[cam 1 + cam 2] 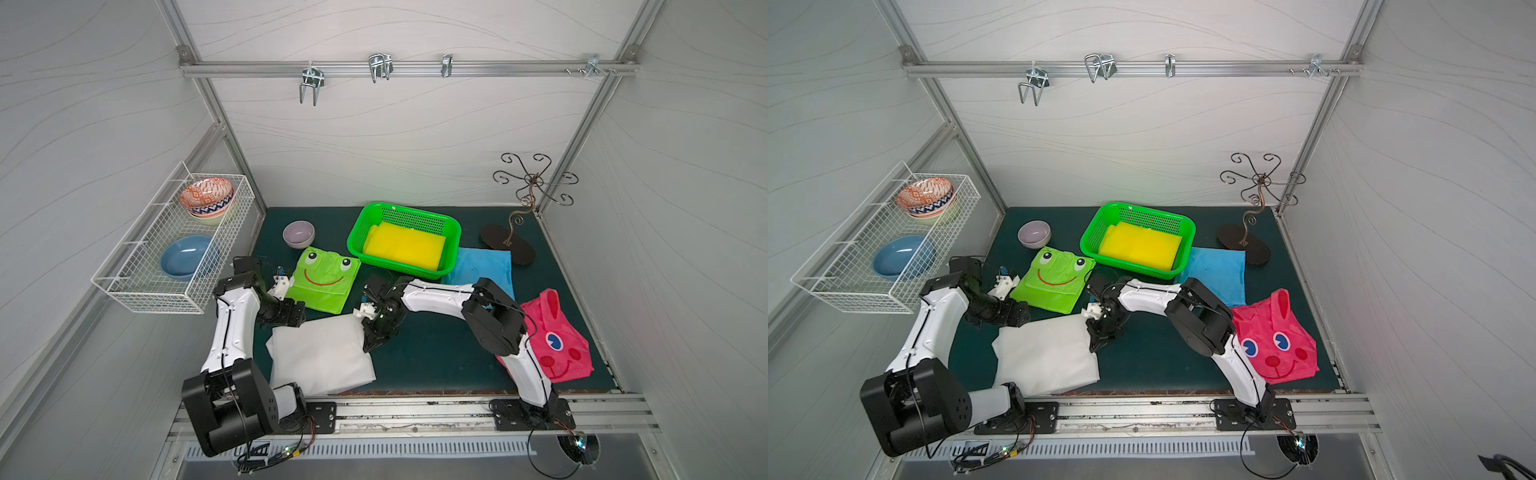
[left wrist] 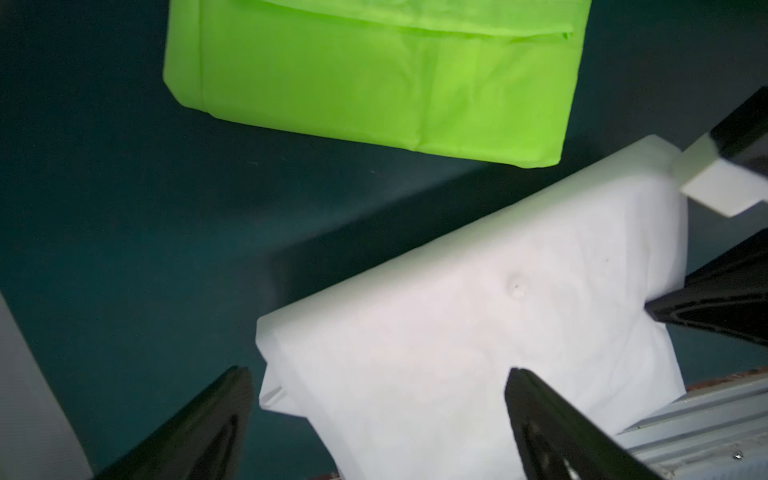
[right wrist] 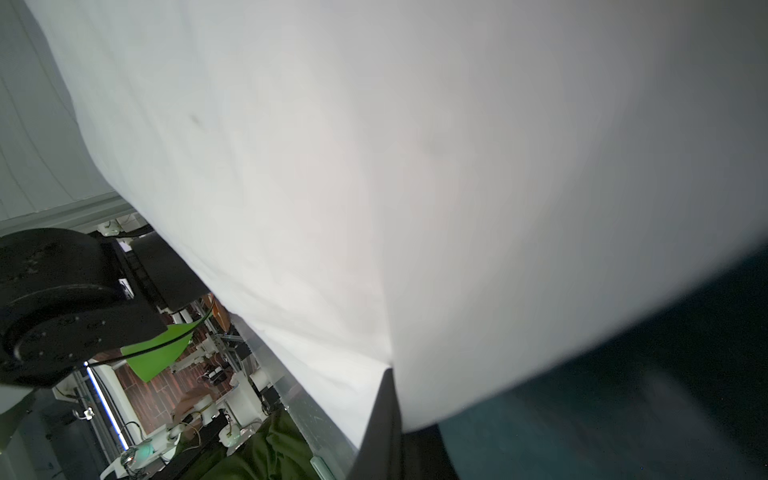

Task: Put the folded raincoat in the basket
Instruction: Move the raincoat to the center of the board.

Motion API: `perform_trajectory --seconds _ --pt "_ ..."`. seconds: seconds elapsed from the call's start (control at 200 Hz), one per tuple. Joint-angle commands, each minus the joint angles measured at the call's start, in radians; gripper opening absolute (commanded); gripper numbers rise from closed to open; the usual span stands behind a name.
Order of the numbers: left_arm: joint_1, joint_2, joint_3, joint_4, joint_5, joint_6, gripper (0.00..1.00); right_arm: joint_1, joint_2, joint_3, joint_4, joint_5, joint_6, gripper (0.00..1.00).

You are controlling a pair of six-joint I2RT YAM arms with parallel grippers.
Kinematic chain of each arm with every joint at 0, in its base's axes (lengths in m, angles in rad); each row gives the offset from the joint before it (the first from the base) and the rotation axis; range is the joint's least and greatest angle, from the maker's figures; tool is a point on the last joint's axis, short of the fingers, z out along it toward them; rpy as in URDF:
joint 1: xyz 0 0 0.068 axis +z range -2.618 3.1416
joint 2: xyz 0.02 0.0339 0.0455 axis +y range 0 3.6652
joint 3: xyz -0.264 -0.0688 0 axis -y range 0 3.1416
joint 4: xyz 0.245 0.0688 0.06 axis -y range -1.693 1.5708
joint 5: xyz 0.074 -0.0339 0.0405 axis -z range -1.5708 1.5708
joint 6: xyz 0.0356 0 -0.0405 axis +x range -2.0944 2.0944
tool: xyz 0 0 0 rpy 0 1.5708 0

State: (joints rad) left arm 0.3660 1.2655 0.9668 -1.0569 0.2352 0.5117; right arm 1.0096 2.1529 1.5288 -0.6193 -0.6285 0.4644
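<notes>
A white folded raincoat [image 1: 320, 357] [image 1: 1046, 357] lies on the dark mat near the front edge. My right gripper [image 1: 368, 345] [image 3: 390, 372] is shut on its right edge, and the fabric fills the right wrist view. My left gripper [image 2: 378, 372] hovers open over the raincoat's far left corner, its fingers [image 2: 540, 415] apart and holding nothing. The bright green basket [image 1: 361, 226] [image 1: 1096, 226] stands at the back centre. A yellow folded raincoat [image 1: 403, 245] lies inside it.
A green frog raincoat [image 1: 326, 278] lies between the basket and my left arm. A blue folded one [image 1: 484, 266] and a pink rabbit one [image 1: 557, 345] lie on the right. A purple bowl [image 1: 298, 234], a wire rack [image 1: 137, 282] and a metal stand [image 1: 509, 245] border the mat.
</notes>
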Motion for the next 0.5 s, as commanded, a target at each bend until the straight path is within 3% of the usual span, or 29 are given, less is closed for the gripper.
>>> perform_trajectory --seconds 0.0,0.265,0.495 --pt "0.002 0.025 0.029 -0.045 0.071 -0.006 0.99 -0.066 -0.099 -0.096 -0.028 0.025 0.005 0.0" --pt "-0.032 0.042 0.004 -0.063 0.167 -0.013 0.99 -0.176 -0.251 -0.329 -0.088 0.091 -0.062 0.0" --pt "-0.246 0.035 -0.043 -0.018 0.097 -0.049 0.99 -0.29 -0.363 -0.453 -0.165 0.143 -0.109 0.0"
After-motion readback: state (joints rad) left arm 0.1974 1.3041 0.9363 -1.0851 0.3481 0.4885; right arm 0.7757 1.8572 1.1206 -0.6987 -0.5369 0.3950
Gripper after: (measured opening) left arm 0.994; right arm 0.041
